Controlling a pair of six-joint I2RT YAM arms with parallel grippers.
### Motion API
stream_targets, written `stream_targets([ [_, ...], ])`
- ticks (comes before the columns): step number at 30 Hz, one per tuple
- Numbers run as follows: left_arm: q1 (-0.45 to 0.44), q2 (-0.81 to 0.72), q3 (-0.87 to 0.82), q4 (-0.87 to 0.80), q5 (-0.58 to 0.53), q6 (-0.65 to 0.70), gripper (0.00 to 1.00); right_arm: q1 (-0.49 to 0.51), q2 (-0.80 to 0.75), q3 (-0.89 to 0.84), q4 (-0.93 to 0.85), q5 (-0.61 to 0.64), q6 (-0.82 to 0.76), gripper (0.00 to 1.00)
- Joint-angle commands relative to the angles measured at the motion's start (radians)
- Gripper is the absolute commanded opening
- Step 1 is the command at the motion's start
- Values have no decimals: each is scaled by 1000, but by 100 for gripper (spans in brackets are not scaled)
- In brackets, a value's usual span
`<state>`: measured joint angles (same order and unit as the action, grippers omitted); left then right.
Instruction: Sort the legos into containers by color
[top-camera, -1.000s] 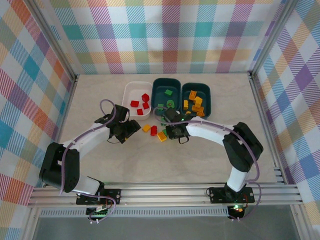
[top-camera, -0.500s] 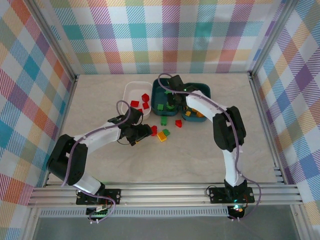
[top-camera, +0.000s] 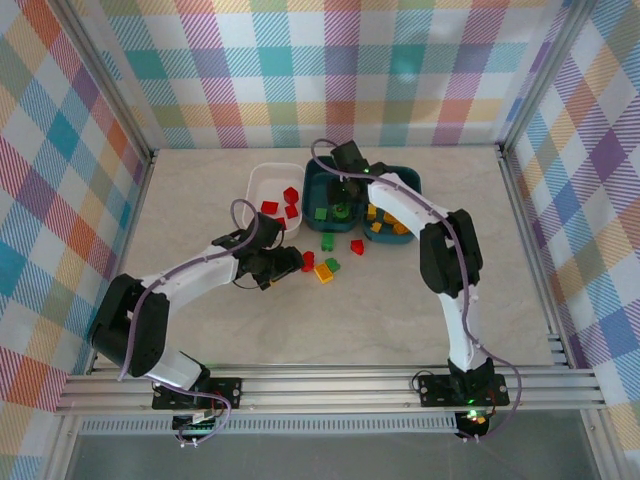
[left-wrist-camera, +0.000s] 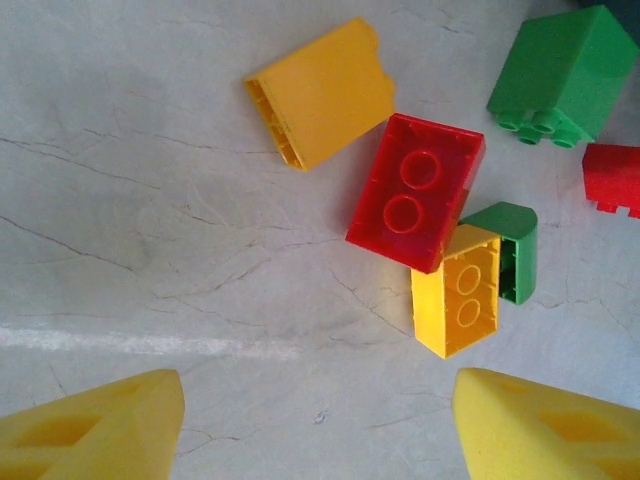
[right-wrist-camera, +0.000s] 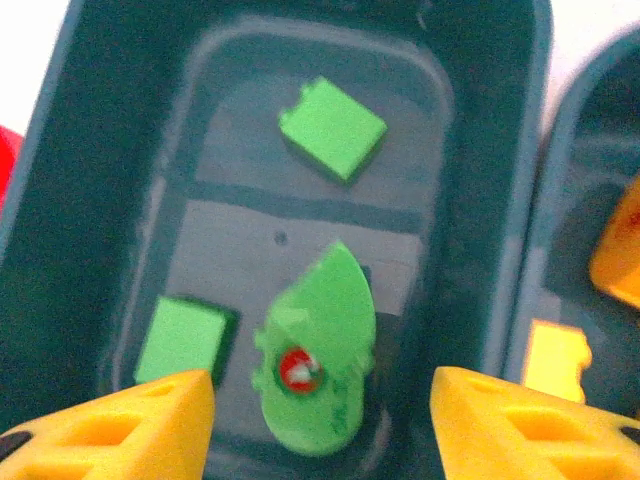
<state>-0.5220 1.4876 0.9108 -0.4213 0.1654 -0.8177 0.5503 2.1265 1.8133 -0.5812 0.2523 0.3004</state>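
Legos (top-camera: 325, 262) left loose on table (top-camera: 200, 200) sit in a small cluster just ahead of left gripper (left-wrist-camera: 318, 400), jaws wide apart, empty, over bare table. In left wrist view red brick (left-wrist-camera: 417, 190) touches small yellow brick (left-wrist-camera: 457, 302), which touches a green piece (left-wrist-camera: 510, 250); yellow slab (left-wrist-camera: 320, 92) just beside red brick, green brick (left-wrist-camera: 565, 72) a bit apart. Judgement: move forward, pick one brick only, close on red brick's free sides so yellow neighbour isn't dragged; risk is a double grab. Red goes to white tub (top-camera: 258, 180), already holding reds. Farther back, right gripper (right-wrist-camera: 320, 400) hangs spread and empty over middle tub (right-wrist-camera: 490, 200); rounded green part (right-wrist-camera: 315, 375) lies on tub floor under it with two green squares, looks let go. Should lift straight to clear the rim. Right tub (top-camera: 415, 200) holds yellow-orange ones. No brand, label or readable writing.
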Motion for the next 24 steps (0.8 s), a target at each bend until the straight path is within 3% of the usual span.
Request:
stream_targets([
  [1,7,-32,11,-49,-30,33,72,55,-173,-154,48,14,29,57],
  [5,32,-43,7,-50,-33,39,72,137,-275,-349,98,21,92,54],
  [9,47,-41,9,-50,-25,46,72,179,-264,-395,75,-32,179,56],
  [15,50,-46,-1,-44,-26,37,72,222,-175,-356,70,-12,306,68],
  [24,61,-77,-25,-65,-40,47,72,224,-32,-255,60,60,382,64],
])
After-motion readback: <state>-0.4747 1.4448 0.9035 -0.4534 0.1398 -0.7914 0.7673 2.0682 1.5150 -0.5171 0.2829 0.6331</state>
